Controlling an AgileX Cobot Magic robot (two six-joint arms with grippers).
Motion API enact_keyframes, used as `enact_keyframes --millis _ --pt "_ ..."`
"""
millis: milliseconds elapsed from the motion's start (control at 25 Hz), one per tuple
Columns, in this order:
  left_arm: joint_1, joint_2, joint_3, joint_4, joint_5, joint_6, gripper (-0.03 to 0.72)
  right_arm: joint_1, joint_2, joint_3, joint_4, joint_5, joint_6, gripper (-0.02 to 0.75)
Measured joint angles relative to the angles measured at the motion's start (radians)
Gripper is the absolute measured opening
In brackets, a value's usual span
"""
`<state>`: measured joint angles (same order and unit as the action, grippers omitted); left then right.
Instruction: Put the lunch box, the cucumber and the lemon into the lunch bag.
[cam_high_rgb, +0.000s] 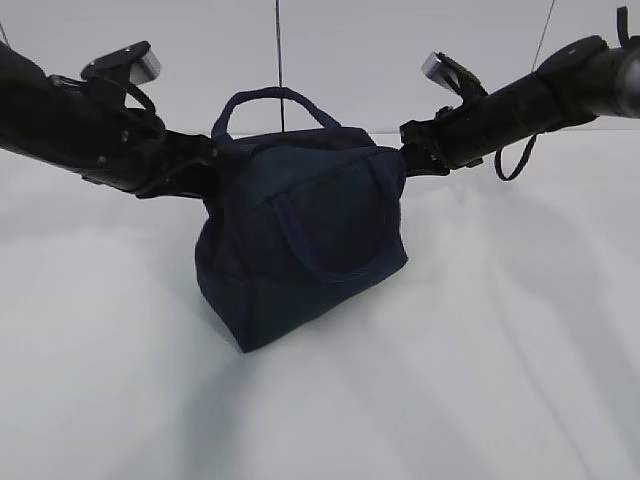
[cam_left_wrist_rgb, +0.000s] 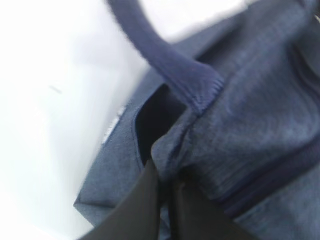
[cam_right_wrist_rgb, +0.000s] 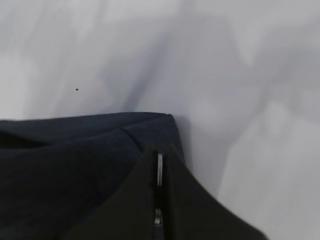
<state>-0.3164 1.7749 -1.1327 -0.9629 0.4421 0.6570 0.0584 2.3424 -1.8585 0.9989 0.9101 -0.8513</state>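
The lunch bag (cam_high_rgb: 300, 245), standing near the table's (cam_high_rgb: 500, 380) middle, is pinched at its top by the left gripper (cam_left_wrist_rgb: 165, 192) and at its zipper ring by the right gripper (cam_right_wrist_rgb: 160, 200), so the fabric could be slipped or the bag tipped if pulled unevenly.

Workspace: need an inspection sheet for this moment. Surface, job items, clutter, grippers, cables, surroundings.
Surface: white table, bare apart from the bag.
Job's things: navy bag stands mid-table, one handle upright, the other lying against the near side. Box, cucumber and lemon: nothing seen; whether they are inside cannot be told.
Clutter: nothing seen.
Grippers: left gripper shut on bag fabric at the bag's left end; right gripper shut on a metal ring at the bag's right end.
Cables: thin dark lines hang behind; a loop dangles under the right arm.
Surroundings: plain white backdrop.
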Motion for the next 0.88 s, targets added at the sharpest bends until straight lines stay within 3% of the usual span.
enact_keyframes --millis 200,440,880 --pt "0.016 0.000 -0.010 0.001 -0.160 0.000 -0.004 0.000 0.004 -0.081 -0.018 0.125 0.018 0.006" --pt "0.016 0.002 -0.051 0.001 -0.206 0.001 -0.004 0.000 0.006 -0.209 -0.023 0.229 0.063 0.006" --pt "0.016 0.019 -0.059 -0.003 -0.202 0.001 -0.004 0.000 0.024 -0.236 -0.014 0.231 0.096 0.006"
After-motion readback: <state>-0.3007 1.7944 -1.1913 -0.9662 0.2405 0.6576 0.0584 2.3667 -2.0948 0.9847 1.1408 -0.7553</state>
